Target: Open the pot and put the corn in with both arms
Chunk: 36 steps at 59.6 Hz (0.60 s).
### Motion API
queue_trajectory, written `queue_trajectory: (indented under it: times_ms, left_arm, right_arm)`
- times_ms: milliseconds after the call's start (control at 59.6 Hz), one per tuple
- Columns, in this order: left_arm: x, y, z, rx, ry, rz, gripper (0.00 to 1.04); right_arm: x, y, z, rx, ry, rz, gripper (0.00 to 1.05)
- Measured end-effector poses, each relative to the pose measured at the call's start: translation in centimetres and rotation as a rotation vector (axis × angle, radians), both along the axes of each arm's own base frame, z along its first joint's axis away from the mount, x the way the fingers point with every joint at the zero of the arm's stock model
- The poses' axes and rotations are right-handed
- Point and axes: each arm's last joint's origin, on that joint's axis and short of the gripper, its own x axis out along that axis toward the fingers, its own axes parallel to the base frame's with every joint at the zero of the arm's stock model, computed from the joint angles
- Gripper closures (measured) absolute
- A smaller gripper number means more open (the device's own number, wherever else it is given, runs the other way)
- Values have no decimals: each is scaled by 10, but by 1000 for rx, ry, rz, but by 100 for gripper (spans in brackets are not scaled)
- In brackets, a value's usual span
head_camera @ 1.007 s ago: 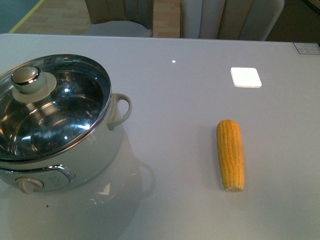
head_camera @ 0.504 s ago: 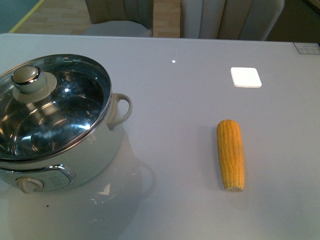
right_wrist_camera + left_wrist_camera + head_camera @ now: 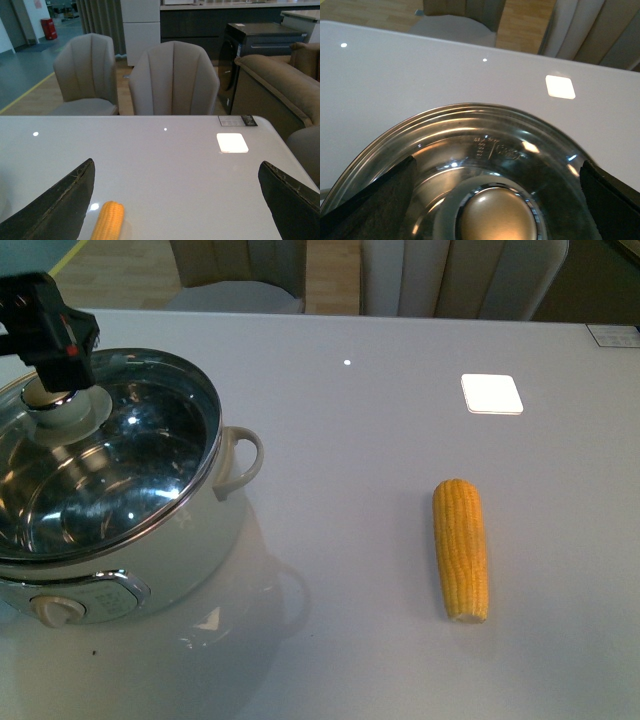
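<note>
Glass rimmed in steel, the lid (image 3: 105, 455) sits closed on the white electric pot (image 3: 190, 540) at the left of the table (image 3: 340, 540). Our left gripper (image 3: 497, 161) hovers over the lid's cream knob (image 3: 497, 215), jaws spread wide on either side, gripping nothing. We cannot read the stamped mark (image 3: 490, 147) on the lid. Our right gripper (image 3: 176, 164) is likewise wide and empty above the table. The corn cob (image 3: 461, 550) lies well right of the pot. A small label (image 3: 612, 335) at the table's far edge is illegible.
</note>
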Motion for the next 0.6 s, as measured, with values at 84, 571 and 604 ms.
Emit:
queue_trajectory:
  times_ms: [84, 571, 604]
  left_arm:
    - [5, 3, -6, 20, 11, 19, 7]
    - [13, -2, -17, 97, 60, -16, 7]
    - [13, -2, -18, 101, 66, -14, 7]
  right_arm:
    - [0, 0, 0, 0, 0, 0, 9]
    - [0, 0, 0, 0, 0, 0, 9]
    - [0, 0, 0, 0, 0, 0, 9]
